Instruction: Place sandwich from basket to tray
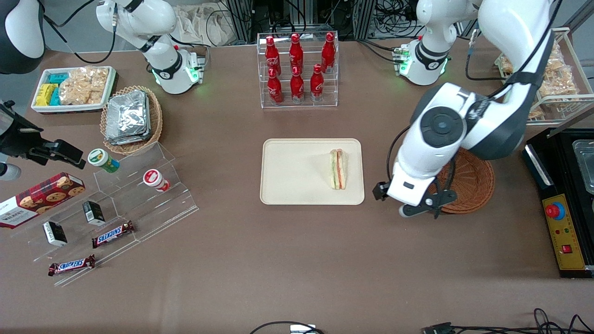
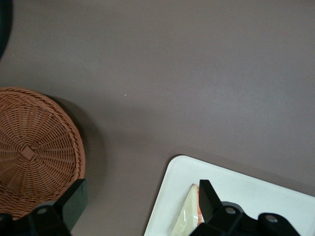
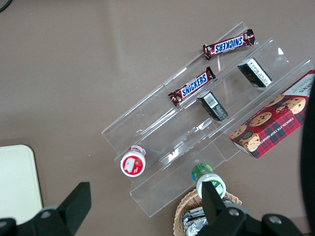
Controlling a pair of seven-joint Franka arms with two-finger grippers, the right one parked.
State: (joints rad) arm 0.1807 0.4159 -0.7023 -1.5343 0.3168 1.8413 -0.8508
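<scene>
Wrist cam: hand (image 2: pixel 140 206) open btwn basket (image 2: pixel 34 152), tray (image 2: pixel 246 187); sandwich (image 1: pixel 338 169) on tray.

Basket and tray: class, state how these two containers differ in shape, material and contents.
The basket is round, reddish-brown woven wicker; the tray is rectangular, smooth and cream. The basket looks empty where visible, while the tray holds the sandwich. Both sit on the table, with the gripper, jaws open, hanging between them.

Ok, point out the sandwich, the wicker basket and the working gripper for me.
sandwich (image 1: pixel 338 169): front view, middle of the wedge.
basket (image 2: pixel 29 152): left wrist view, woven floor.
gripper (image 2: pixel 140 201): left wrist view, open gap between fingertips, above the table.
</scene>
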